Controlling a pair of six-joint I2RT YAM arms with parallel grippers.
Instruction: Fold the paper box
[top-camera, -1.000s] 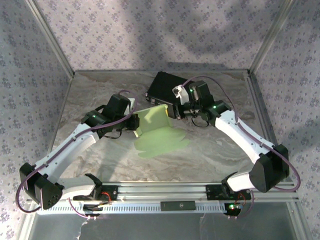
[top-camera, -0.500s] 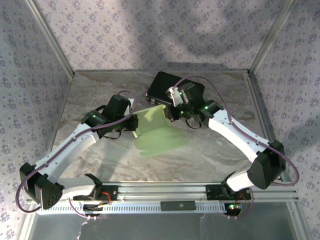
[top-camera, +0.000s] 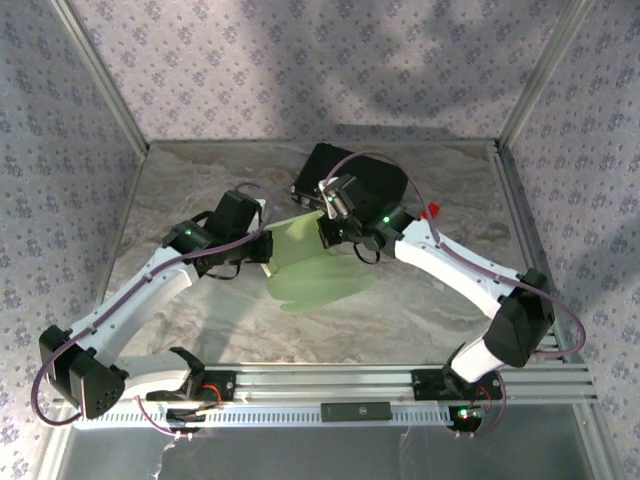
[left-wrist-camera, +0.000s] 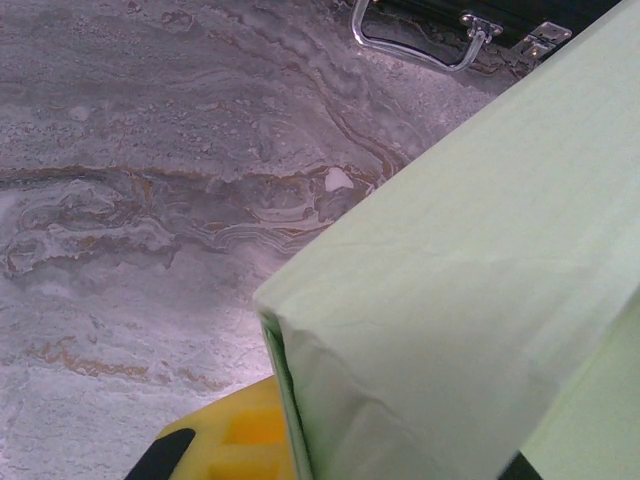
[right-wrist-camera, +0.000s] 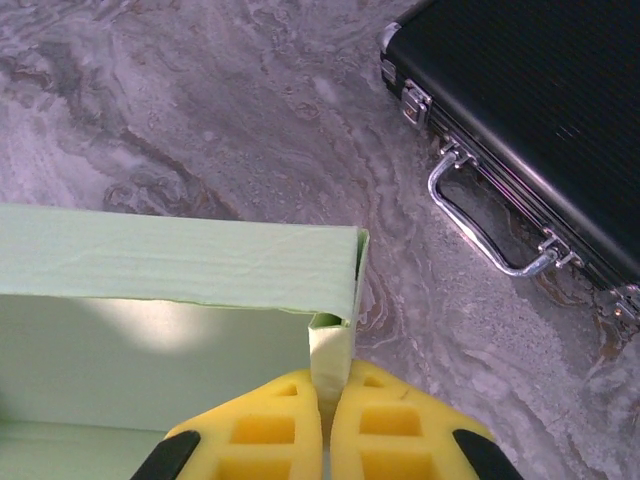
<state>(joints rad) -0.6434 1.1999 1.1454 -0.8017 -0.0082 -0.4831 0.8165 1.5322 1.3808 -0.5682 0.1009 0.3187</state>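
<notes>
The paper box (top-camera: 312, 268) is pale green card, partly folded, held up over the table's middle with its back and side walls raised. My left gripper (top-camera: 268, 246) is at the box's left wall and is shut on it. In the left wrist view the green wall (left-wrist-camera: 470, 280) runs down beside one yellow finger (left-wrist-camera: 225, 440) and hides the other. My right gripper (top-camera: 326, 228) is at the box's right rear corner. In the right wrist view its yellow fingers (right-wrist-camera: 265, 435) are pinched on a narrow upright flap of the box (right-wrist-camera: 180, 260) at that corner.
A black hard case (top-camera: 350, 175) with metal latches and a handle (right-wrist-camera: 485, 225) lies just behind the box, close to the right gripper. A small red item (top-camera: 432, 211) sits by the right forearm. Metal frame rails border the marbled table (top-camera: 200, 190).
The right arm shifted a little left and turned at the box's right rear corner and its jaws closed on the flap. The left arm and its grip stayed as they were.
</notes>
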